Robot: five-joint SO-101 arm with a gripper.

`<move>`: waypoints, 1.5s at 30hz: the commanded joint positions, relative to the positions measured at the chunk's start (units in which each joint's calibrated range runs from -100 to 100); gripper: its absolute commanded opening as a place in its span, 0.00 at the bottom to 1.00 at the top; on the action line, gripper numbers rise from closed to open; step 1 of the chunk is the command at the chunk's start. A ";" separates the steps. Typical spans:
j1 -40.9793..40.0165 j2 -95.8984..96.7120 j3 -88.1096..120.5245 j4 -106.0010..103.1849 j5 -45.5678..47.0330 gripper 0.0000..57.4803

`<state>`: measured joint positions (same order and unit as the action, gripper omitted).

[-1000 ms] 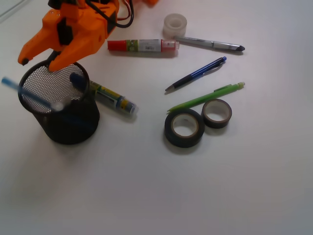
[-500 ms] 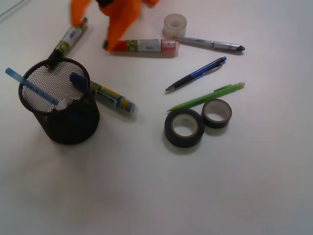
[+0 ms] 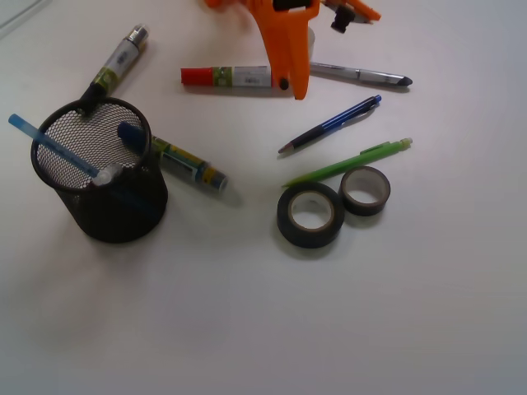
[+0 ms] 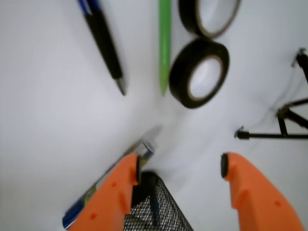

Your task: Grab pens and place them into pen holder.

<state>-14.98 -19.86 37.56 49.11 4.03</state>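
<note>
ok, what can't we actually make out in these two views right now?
- Clear tape roll, front view: mostly hidden behind the gripper.
- Silver pen, front view: its left end sits behind the gripper finger.
- Pen holder contents: the light blue pen shows, but the lower ends are lost behind the mesh.
- Pen holder, wrist view: cut off by the bottom edge, blurred.
- Marker labels: too small to read.

Two pens [image 3: 58,151] apparently stand in the holder [image 3: 103,206]; tape rolls [image 3: 310,215] lie right.
</note>
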 commanded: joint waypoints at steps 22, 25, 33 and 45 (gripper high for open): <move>-9.80 47.02 -46.52 31.38 1.66 0.34; -10.77 50.67 -49.87 31.38 1.66 0.34; -12.04 57.90 -52.23 27.96 1.22 0.33; -12.12 62.15 -52.59 24.46 0.49 0.01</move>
<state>-26.90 40.33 -15.18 74.08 5.30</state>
